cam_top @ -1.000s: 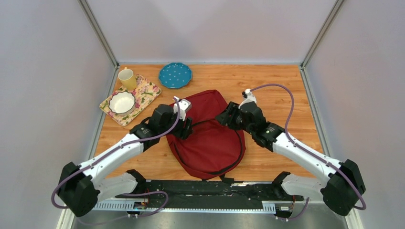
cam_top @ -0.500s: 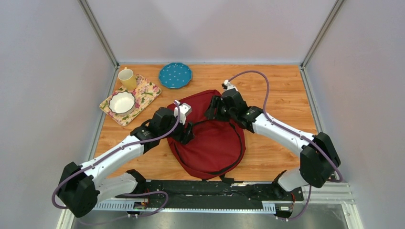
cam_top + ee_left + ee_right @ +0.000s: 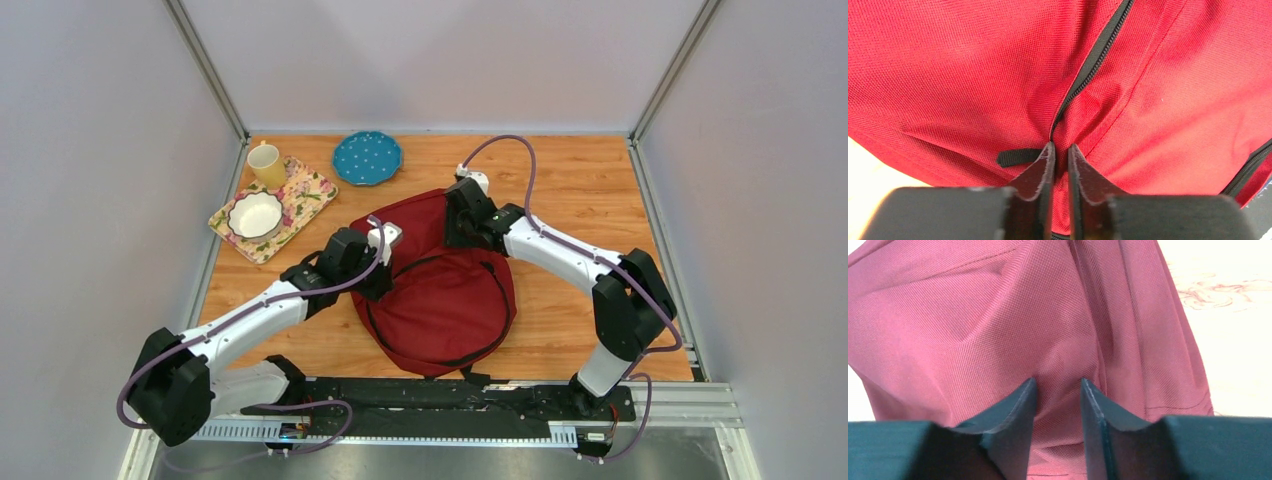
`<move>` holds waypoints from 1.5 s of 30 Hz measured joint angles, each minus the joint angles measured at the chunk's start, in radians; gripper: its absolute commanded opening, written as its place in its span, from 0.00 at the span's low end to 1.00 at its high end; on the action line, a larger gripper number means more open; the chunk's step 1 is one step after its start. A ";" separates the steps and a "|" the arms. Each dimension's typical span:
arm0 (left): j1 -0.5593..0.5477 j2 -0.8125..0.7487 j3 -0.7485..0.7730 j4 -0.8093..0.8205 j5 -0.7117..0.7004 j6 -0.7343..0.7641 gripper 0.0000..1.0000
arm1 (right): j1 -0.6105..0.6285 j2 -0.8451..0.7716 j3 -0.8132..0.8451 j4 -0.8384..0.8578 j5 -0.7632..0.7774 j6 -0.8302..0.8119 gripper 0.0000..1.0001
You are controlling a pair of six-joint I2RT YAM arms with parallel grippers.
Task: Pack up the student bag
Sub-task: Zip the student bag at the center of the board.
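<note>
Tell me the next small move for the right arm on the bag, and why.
Probably close the right pincer on the cloth of the student bag: its jaws stand apart with a fold bulging between them, while the left pincer pinches the fabric beside the black zipper. Two holds would likely let the arms spread the opening.

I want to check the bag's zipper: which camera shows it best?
The left wrist view: the zipper runs close up across the red bag, teeth visible, down to the left hand. The top view shows only a thin dark curve; the right wrist view shows just fabric.
</note>
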 measured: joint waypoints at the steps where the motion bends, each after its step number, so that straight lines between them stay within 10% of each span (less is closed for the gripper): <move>1: 0.000 0.000 0.000 0.001 0.002 0.001 0.00 | -0.001 0.001 0.000 -0.001 0.000 -0.003 0.20; 4: 0.000 0.001 0.000 0.002 0.025 0.015 0.00 | -0.011 0.003 0.002 -0.002 -0.007 -0.008 0.00; 15: -0.001 -0.148 -0.038 0.047 0.172 0.138 0.00 | -0.106 0.001 0.003 -0.003 -0.108 -0.007 0.00; 21: -0.001 -0.259 -0.137 0.090 0.175 0.157 0.00 | -0.128 -0.016 -0.003 0.003 -0.166 -0.032 0.44; 30: -0.001 -0.272 -0.157 0.142 0.184 0.105 0.03 | -0.149 -0.216 -0.118 0.097 -0.373 -0.036 0.17; 45: -0.001 -0.277 -0.122 0.135 0.293 0.086 0.31 | -0.034 -0.053 -0.125 0.034 -0.327 -0.039 0.28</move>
